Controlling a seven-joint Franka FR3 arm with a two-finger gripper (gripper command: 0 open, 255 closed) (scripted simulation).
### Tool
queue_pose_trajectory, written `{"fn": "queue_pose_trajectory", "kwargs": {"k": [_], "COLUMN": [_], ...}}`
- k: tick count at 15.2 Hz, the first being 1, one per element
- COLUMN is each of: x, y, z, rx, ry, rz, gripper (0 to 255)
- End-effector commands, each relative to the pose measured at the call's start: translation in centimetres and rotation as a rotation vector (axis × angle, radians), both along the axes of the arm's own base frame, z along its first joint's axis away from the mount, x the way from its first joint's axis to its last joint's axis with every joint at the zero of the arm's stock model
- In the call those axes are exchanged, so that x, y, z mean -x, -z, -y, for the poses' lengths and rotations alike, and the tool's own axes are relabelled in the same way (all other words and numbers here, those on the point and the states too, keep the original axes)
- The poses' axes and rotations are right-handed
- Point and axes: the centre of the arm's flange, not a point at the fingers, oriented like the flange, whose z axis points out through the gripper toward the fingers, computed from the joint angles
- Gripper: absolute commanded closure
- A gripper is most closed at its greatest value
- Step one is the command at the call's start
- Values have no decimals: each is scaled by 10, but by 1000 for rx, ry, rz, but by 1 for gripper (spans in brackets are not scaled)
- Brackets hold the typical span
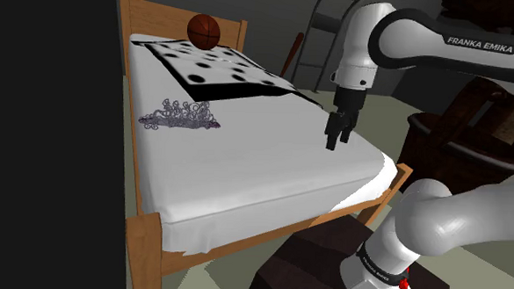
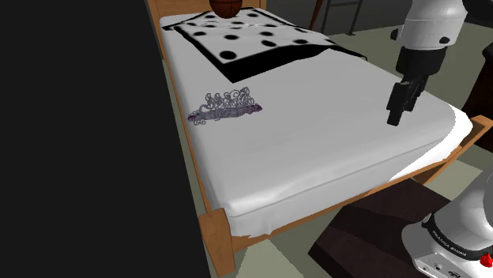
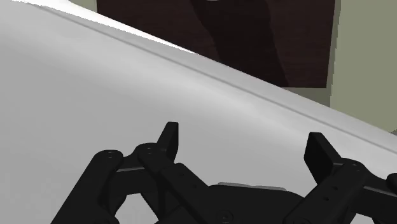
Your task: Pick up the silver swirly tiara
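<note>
Your tool point(image 1: 334, 144) hovers, fingers apart and empty, above the bed point(image 1: 263, 170), toward the shoulder view's right of the silver tiara point(image 1: 181, 115).

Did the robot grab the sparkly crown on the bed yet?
Not yet; nothing looks done. The silver swirly tiara lies untouched on the white bed sheet. Right now the black gripper hangs open above the sheet near the bed's edge, apart from the tiara. It has to move over, come down, close on the tiara and lift it.
</note>
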Motion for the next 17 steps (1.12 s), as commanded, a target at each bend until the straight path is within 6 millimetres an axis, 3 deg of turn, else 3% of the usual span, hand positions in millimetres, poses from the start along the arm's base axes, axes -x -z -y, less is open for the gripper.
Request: {"fn": "queue_pose_trajectory", "kwargs": {"k": [1, 9, 17], "x": [0, -93, -180], "y": [0, 9, 9], "z": [0, -12, -47], "rx": [0, -47, -94], "ry": [0, -244, -487], "rz": [0, 83, 165], "gripper": [0, 0, 0]}}
